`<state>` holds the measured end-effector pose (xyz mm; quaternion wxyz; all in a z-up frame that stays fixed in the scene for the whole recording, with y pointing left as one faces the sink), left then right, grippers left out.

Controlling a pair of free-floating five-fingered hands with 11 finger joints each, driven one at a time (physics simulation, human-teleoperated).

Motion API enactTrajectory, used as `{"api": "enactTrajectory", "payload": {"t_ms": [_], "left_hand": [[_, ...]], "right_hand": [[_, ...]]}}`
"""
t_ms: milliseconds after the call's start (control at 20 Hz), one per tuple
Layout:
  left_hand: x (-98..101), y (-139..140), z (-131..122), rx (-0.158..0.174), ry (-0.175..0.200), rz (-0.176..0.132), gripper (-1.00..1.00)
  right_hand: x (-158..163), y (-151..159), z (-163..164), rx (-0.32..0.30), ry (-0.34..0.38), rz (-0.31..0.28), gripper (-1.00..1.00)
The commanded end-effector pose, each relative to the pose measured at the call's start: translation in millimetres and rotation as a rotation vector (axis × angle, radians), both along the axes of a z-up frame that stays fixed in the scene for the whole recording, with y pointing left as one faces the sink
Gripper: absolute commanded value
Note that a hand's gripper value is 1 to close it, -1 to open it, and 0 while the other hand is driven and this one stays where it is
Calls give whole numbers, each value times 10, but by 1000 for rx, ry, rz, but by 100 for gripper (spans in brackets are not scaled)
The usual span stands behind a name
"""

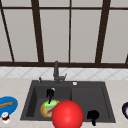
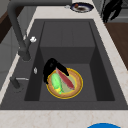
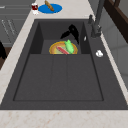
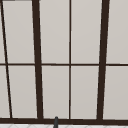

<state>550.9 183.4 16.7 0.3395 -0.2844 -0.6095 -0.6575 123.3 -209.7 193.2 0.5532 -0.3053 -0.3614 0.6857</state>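
My left hand (image 1: 50,93) hangs low in the sink's left basin (image 1: 32,100), fingers straight and pointing down at a yellow-rimmed plate (image 1: 44,110). In the left side view the left hand (image 2: 50,68) is at the plate's (image 2: 76,88) back-left rim, its fingers reaching over a green piece (image 2: 56,82) and a red strip (image 2: 65,79). The right side view has this hand (image 3: 72,32) just behind the plate (image 3: 55,47). My right hand (image 1: 92,116) floats over the sink's front edge at the right, fingers relaxed and holding nothing; in the left side view it (image 2: 111,8) hangs off the counter's front.
A big red ball (image 1: 67,115) covers the sink's front edge and part of the plate. A dark faucet (image 1: 56,71) stands behind the basin. A blue plate (image 1: 11,106) with a bread stick and a small jar (image 1: 5,117) sit on the left counter, a dark dish (image 1: 125,109) on the right.
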Motion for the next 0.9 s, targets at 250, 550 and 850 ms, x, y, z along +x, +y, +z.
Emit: {"api": "enactTrajectory", "payload": {"t_ms": [250, 550, 850], "left_hand": [[-206, 270, 346, -59, -157, -6, -100], [-278, 275, 390, -14, -124, -13, -100], [-474, 279, 458, -16, -174, -5, -100]], "right_hand": [[0, 0, 0, 0, 0, 0, 0], [0, 0, 0, 0, 0, 0, 0], [0, 0, 0, 0, 0, 0, 0]]}}
